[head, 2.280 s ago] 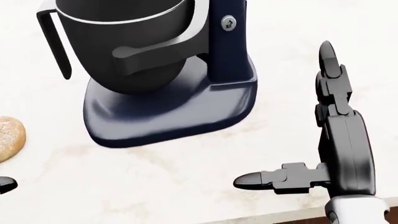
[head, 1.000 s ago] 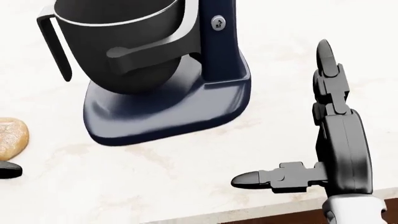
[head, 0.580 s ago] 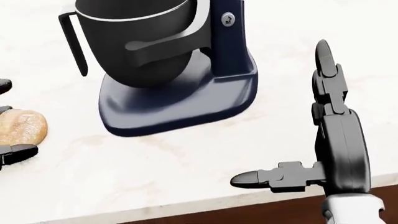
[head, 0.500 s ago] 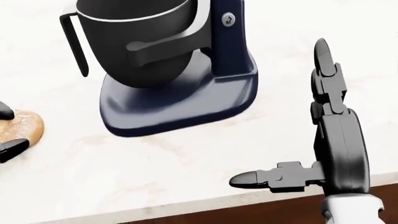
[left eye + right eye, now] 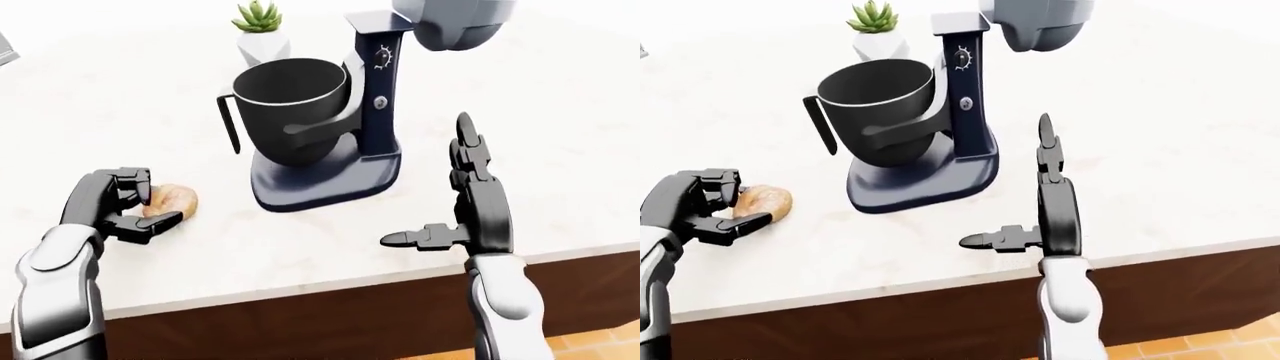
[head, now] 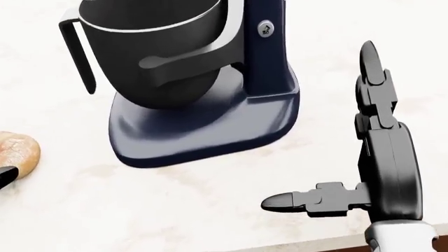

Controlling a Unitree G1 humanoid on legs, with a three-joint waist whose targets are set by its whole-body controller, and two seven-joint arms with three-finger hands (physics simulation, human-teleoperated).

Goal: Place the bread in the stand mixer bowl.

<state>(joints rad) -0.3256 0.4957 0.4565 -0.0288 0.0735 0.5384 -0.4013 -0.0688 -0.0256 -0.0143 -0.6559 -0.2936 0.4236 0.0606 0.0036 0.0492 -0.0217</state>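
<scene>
The pale marble-pattern counter (image 5: 560, 150) carries all items in view. The stand mixer (image 5: 375, 112) stands near the middle of the left-eye view on a dark blue base, its head tilted up at the top edge, leaving the dark bowl (image 5: 292, 105) open from above; the bowl sits in its cradle arms with a handle on the view's left side. A small potted succulent (image 5: 260, 30) stands above the bowl in that view. The right hand (image 5: 470, 210) hovers flat over the counter to the right of the mixer base, fingers extended and thumb spread sideways, holding nothing. The left hand (image 5: 115, 206) is at the view's left, fingers curled about the bread (image 5: 172, 201): upper fingers lie against the loaf's left end and the thumb reaches beneath its lower edge. Full closure cannot be confirmed from these views; treat the grasp as forming, not secured. The bread is a small rounded roll with a tan crust, resting on the counter, well apart from the mixer base and to its left. Expected handling: light, with a dry, slightly rough crust offering good friction, and a soft crumb that will dent under hard pressure. Recommended hold: across the short width at mid-length, fingers opposing thumb, with moderate force. The bowl rim stands well above the counter, so the roll will need lifting clear of it.
</scene>
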